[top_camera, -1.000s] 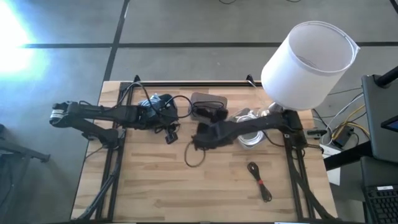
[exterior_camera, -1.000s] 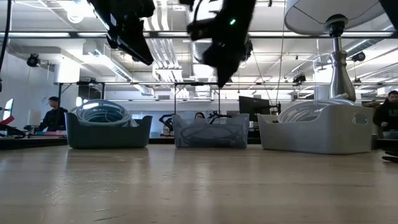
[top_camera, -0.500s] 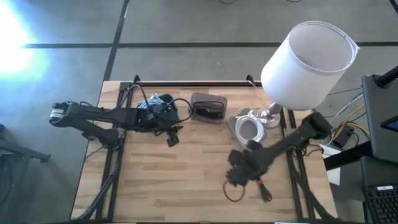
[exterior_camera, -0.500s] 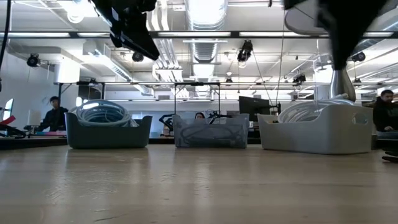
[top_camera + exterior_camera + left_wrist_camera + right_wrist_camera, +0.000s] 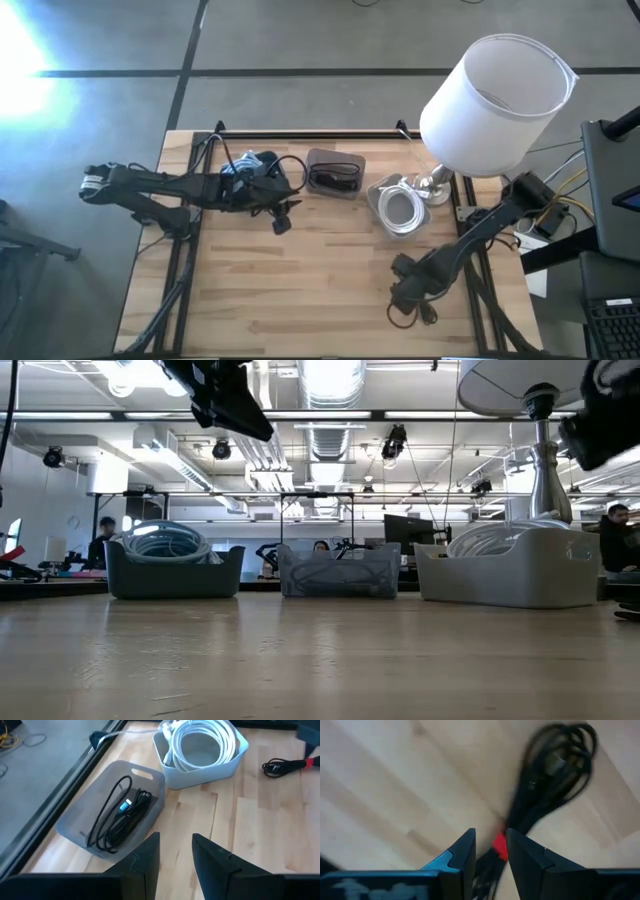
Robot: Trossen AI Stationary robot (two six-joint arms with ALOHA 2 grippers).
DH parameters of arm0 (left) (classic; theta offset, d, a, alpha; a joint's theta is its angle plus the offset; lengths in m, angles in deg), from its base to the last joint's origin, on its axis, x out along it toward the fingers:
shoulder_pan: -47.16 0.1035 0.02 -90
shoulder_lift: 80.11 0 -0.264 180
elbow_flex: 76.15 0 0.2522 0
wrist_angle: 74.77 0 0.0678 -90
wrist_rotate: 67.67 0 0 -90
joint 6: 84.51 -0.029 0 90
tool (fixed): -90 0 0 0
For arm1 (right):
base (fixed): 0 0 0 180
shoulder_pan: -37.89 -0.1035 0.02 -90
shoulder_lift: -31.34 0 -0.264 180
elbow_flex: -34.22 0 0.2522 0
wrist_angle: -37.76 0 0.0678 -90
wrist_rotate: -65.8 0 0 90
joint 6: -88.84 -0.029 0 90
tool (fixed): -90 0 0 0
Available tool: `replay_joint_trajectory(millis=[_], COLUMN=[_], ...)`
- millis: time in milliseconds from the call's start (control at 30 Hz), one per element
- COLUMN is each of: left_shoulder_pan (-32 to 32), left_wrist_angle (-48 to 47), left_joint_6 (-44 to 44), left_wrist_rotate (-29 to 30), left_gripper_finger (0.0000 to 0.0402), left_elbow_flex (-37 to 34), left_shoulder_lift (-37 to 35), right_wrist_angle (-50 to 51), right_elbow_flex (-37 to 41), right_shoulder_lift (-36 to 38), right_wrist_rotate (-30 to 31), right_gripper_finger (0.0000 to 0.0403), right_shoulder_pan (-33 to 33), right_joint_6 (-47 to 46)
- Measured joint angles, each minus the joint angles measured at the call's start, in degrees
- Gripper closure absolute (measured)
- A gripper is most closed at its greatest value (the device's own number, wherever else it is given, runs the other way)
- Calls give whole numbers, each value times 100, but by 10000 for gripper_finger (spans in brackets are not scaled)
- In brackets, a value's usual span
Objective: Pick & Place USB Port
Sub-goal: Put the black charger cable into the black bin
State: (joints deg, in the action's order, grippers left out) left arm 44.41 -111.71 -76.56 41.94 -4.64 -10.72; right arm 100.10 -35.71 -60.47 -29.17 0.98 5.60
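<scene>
the right gripper hangs just above the bundled black cable with its red tie, near the front of the bench, its fingers narrowly parted and holding nothing. a clean pick would straddle the tie, not a loose loop. the left gripper waits, fingers slightly apart, beside the grey bin.

You are looking at a big open lab or workshop hall: bare pipes and ducts run under the ceiling, people sit at far desks with monitors, and the wooden table stands on a concrete floor.
</scene>
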Motion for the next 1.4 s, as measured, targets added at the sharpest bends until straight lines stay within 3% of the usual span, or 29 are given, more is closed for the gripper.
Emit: replay_joint_trajectory(millis=[300,433,667,900,1000,1133,1233,1400], left_shoulder_pan=[2,2,2,2,2,2,2,2], left_wrist_angle=[78,158,174,174,174,174,174,174], left_joint_6=[-334,-350,-351,-346,-337,-335,-334,-331], left_wrist_rotate=[-2,1,-2,-2,-2,-2,-2,-2], left_gripper_finger=[284,284,284,286,286,286,286,286], left_elbow_flex=[0,0,2,2,2,4,4,4], left_shoulder_lift=[0,2,2,2,2,2,2,4], right_wrist_angle=[-492,-1011,-1061,-1651,-2276,-3302,-3990,-4878], right_elbow_flex=[721,903,1093,1091,1091,1091,1091,1091], right_shoulder_lift=[190,184,186,176,173,173,173,173], right_wrist_rotate=[-15,-21,44,607,646,768,1226,1960], right_gripper_finger=[297,294,302,316,332,362,384,387], right_shoulder_pan=[0,2,3,46,123,212,310,554], right_joint_6=[-950,-979,-944,-746,-212,1247,2234,3639])
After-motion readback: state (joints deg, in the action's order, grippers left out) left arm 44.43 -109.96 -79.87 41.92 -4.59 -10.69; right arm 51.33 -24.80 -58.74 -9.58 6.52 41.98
